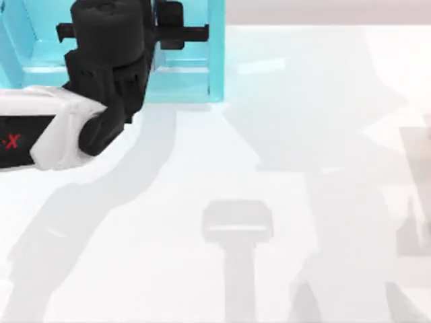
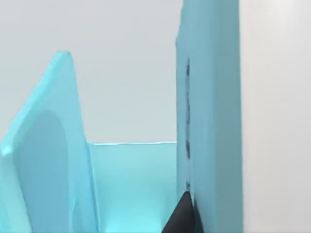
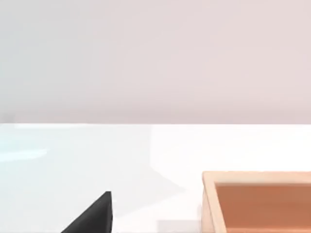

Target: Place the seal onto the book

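Note:
The seal and the book are out of view. My left gripper [image 1: 172,27] reaches over the teal-blue shelf unit [image 1: 215,60] at the table's back left. In the left wrist view the shelf unit's thick wall [image 2: 209,121] and a slanted divider [image 2: 48,145] stand close by. A dark tip of my left gripper [image 2: 182,221] shows beside that wall. A dark tip of my right gripper [image 3: 92,218] shows above the white table.
A tan wooden open box [image 3: 257,204] sits on the white table [image 1: 202,168] near my right gripper. Grey shadows of the arms lie across the table's middle and right.

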Motion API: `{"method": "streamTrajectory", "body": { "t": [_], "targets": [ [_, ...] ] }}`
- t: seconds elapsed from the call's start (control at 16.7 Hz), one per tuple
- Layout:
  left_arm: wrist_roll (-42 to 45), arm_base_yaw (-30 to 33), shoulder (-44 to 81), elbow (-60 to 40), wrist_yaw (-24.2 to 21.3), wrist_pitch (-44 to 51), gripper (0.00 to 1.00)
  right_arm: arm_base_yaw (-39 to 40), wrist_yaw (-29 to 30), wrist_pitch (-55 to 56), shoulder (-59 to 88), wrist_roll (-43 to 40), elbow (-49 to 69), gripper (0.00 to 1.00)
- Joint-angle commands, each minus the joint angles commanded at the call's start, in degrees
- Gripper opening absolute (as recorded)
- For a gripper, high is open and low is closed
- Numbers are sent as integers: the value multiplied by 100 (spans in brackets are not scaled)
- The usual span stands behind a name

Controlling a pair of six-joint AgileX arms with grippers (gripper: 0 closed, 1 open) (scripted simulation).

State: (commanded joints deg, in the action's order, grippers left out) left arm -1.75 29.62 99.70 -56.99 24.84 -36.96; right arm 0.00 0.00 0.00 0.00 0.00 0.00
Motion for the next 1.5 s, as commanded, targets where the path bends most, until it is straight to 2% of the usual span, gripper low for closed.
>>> {"method": "streamTrajectory", "body": {
  "t": [0.24,0.42,0.96,1.26,1.5],
  "targets": [
    [-41,372,-1685,672,435,933,0,0,0,0,0,0,0,100],
    [-60,558,-2387,1009,653,1399,0,0,0,0,0,0,0,100],
    [71,601,-2517,1079,703,1529,0,0,0,0,0,0,0,100],
    [1406,811,-2427,951,751,1723,0,0,0,0,0,0,0,100],
    [3365,1089,-2195,789,898,1983,0,0,0,0,0,0,0,100]
  ]
}}
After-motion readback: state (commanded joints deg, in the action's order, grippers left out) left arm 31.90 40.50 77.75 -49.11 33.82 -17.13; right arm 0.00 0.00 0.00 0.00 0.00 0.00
